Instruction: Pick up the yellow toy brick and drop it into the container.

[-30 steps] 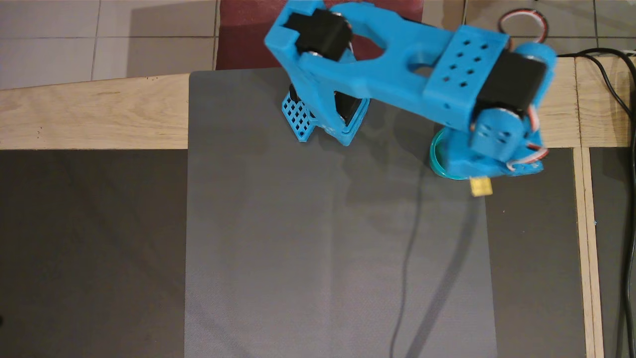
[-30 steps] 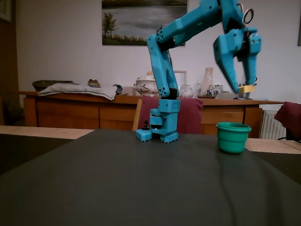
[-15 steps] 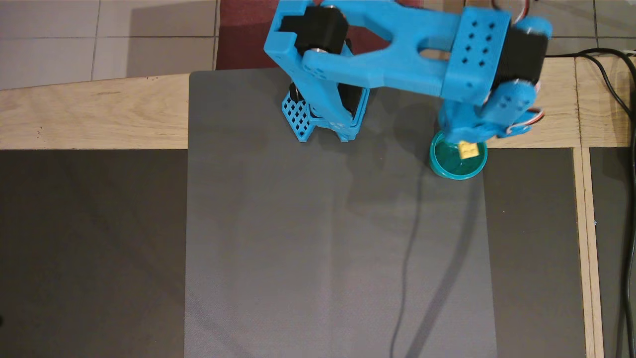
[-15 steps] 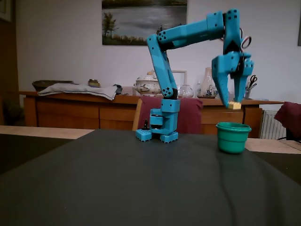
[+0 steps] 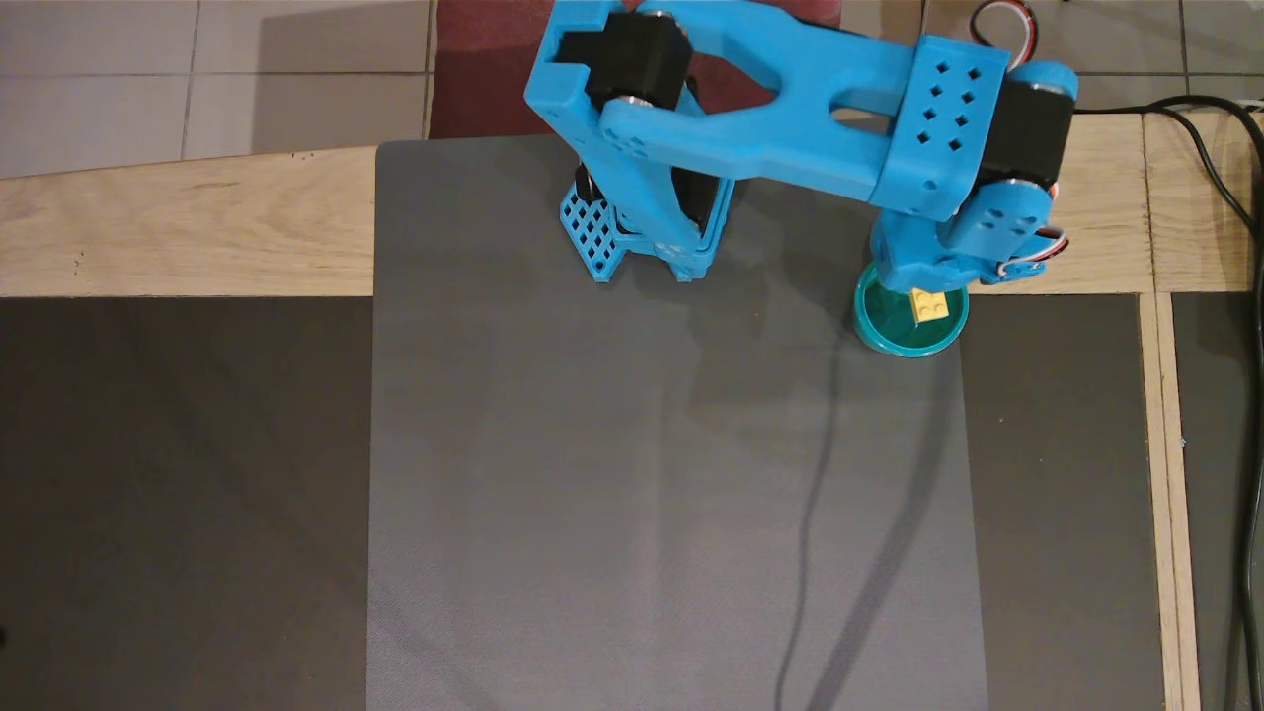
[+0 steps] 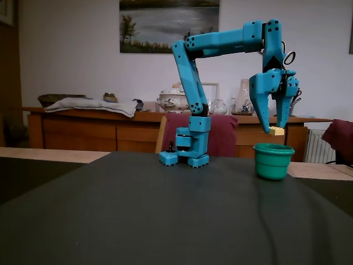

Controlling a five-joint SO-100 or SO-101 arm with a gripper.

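The yellow toy brick (image 6: 276, 131) hangs at the very tips of my blue gripper (image 6: 274, 129), a little above the rim of the teal-green cup (image 6: 273, 163). The gripper points straight down and its jaws stand about a brick's width apart, closed on the brick. In the overhead view the brick (image 5: 929, 304) shows studs up over the cup's glossy inside, just below the wrist. There the cup (image 5: 871, 331) stands at the right edge of the grey mat, partly hidden by the arm.
The arm's base (image 5: 642, 237) stands at the mat's far edge, left of the cup. The grey mat (image 5: 671, 494) covers the table's middle. Black cables (image 5: 1234, 197) run along the table's right side.
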